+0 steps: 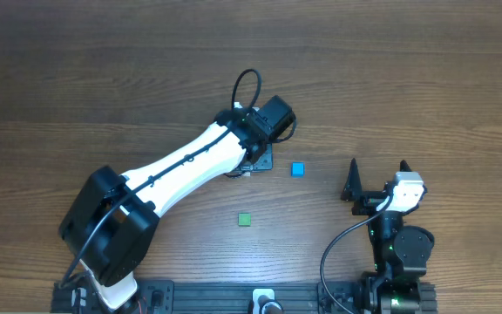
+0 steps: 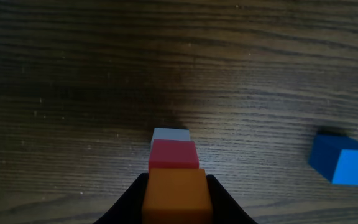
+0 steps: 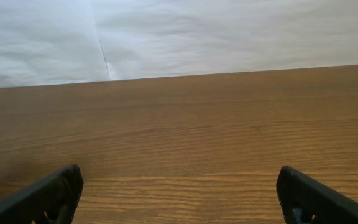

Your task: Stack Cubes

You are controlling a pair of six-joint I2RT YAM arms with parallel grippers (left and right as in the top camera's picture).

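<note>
An orange cube [image 2: 176, 194] sits between the fingers of my left gripper [image 2: 177, 190], which is shut on it. Directly under it I see a red cube [image 2: 174, 154] and below that a grey cube [image 2: 170, 134], lined up as a stack on the wooden table [image 2: 73, 74]. From above, the left gripper [image 1: 255, 162] is mostly hidden under its wrist. A blue cube [image 2: 344, 160] lies alone beside the stack, also seen as the blue cube [image 1: 297, 168] from above. A green cube [image 1: 245, 220] lies nearer the arm bases. My right gripper [image 1: 377, 177] stands open and holds nothing, right of the blue cube.
The wooden table [image 1: 103, 70] is bare across its far half and left side. A white wall [image 3: 229, 37] rises beyond the table's edge in the right wrist view. The left arm [image 1: 181, 170] slants across the table's middle.
</note>
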